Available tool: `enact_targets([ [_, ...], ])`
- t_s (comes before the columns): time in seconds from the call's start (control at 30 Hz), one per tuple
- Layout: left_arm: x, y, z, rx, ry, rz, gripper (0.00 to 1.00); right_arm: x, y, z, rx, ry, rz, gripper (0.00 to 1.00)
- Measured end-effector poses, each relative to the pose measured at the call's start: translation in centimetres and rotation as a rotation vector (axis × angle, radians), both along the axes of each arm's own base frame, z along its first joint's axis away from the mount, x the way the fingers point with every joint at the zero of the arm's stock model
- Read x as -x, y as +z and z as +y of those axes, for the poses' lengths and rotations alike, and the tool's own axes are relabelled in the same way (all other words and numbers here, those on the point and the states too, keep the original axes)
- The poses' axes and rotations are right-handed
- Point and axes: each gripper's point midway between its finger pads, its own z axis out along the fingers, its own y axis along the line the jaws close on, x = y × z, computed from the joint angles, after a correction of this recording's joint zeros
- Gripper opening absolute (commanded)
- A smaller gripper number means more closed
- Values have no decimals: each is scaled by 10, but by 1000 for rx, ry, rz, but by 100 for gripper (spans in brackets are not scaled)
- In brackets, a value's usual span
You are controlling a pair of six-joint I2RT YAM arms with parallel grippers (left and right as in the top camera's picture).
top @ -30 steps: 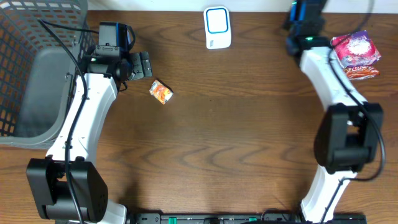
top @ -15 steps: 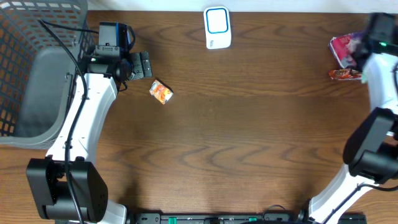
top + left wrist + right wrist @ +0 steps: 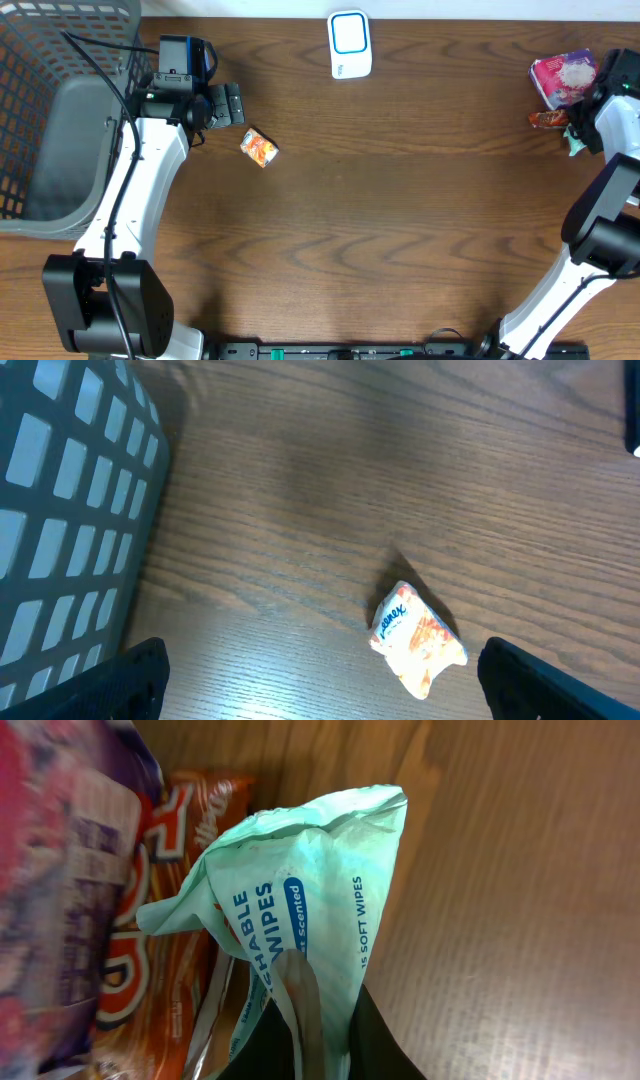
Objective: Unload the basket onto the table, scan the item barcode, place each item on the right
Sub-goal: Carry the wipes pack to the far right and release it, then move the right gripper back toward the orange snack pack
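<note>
The dark wood table (image 3: pixel 400 220) runs wide under me, with the white scanner (image 3: pixel 350 44) at the middle of its far edge and a grey basket (image 3: pixel 40 100) off the left end. My right gripper (image 3: pixel 310 1035) sits at the far right, clenched on a crumpled end of the mint-green wipes pack (image 3: pixel 300 900). That pack is the item I have carried over from the scanner side and am putting down by the other packets. It hangs close against an orange packet (image 3: pixel 150 955) and a pink-purple bag (image 3: pixel 60 870). I cannot tell whether it touches them.

My left gripper (image 3: pixel 226 104) is spread wide and empty on the far left, with a small orange sachet (image 3: pixel 415 640) lying on the wood just in front of it.

What worries me is the hold. I have only a pinch of soft, creased film, not the body of the pack. A quick swing could let the film slide out of my fingers. If the pack does rest on the orange packet, lifting away carelessly could drag that packet along or tip it off the pile.

I see printed wording on the face towards my wrist camera, but no barcode.
</note>
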Motion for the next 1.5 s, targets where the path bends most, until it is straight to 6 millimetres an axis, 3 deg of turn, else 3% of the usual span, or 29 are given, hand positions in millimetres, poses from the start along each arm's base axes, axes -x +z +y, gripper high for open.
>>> enact_targets([
  [0.07, 0, 0, 0, 0, 0, 0, 98, 0, -7, 1, -15, 0, 5, 6],
  [0.17, 0, 0, 0, 0, 0, 0, 98, -1, -12, 3, -28, -4, 3, 40],
  [0.23, 0, 0, 0, 0, 0, 0, 98, -2, -12, 2, -29, -6, -4, 73],
  [0.3, 0, 0, 0, 0, 0, 0, 98, -3, -11, 2, -29, -6, -6, 99],
  [0.53, 0, 0, 0, 0, 0, 0, 98, -4, -9, 2, -15, 55, 20, 99],
  [0.63, 0, 0, 0, 0, 1, 0, 98, -8, 3, 3, 7, 97, 15, 99],
  [0.77, 0, 0, 0, 0, 0, 0, 98, -21, 48, 9, 58, 144, -62, 99],
  [0.87, 0, 0, 0, 0, 0, 0, 98, -34, 100, 26, 96, 191, -170, 99],
  [0.9, 0, 0, 0, 0, 0, 0, 98, -41, 127, 37, 105, 224, -231, 99],
  [0.97, 0, 0, 0, 0, 0, 0, 98, -50, 161, 60, 95, 289, -320, 99],
  [1.07, 0, 0, 0, 0, 0, 0, 98, -62, 187, 100, 39, 398, -410, 99],
  [1.33, 0, 0, 0, 0, 0, 0, 98, -87, 185, 225, -192, 707, -477, 99],
  [1.43, 0, 0, 0, 0, 0, 0, 98, -89, 178, 285, -250, 838, -463, 99],
  [1.5, 0, 0, 0, 0, 0, 0, 98, -91, 170, 313, -260, 909, -446, 99],
])
